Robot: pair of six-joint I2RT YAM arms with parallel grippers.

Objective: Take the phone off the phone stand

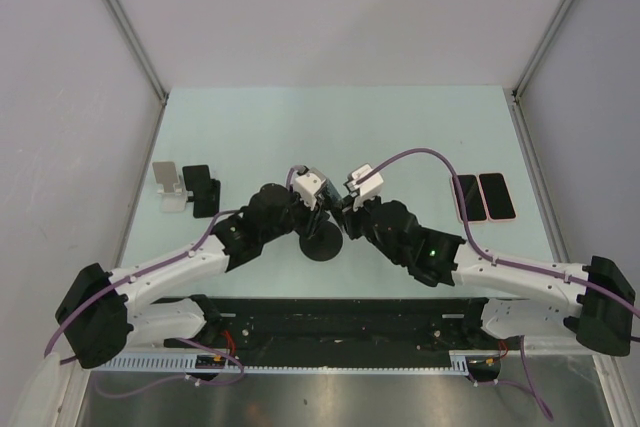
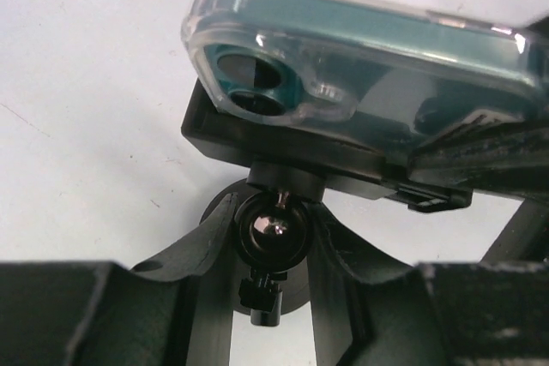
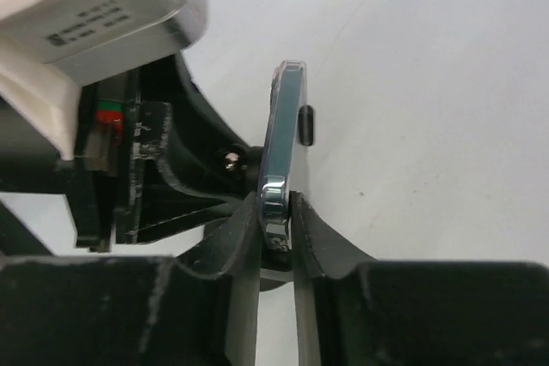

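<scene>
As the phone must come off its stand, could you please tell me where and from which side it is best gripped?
Grip the phone across its thin body at the end clear of the cradle, pads on the flat front and back, from the right, as the right gripper does. The left gripper holds the phone stand at its ball joint.

The white-and-black left arm (image 1: 170,272) reaches forward and inward. Its black two-finger left gripper (image 2: 276,237) is closed on the black ball-jointed phone stand (image 2: 276,225), which sits between its fingertips. The white-and-black right arm (image 1: 520,272) mirrors it. Its black two-finger right gripper (image 3: 276,216) is clamped on the edge of the clear-cased teal phone (image 3: 281,135), which rises straight out from between its fingers. The two wrists nearly meet.
</scene>
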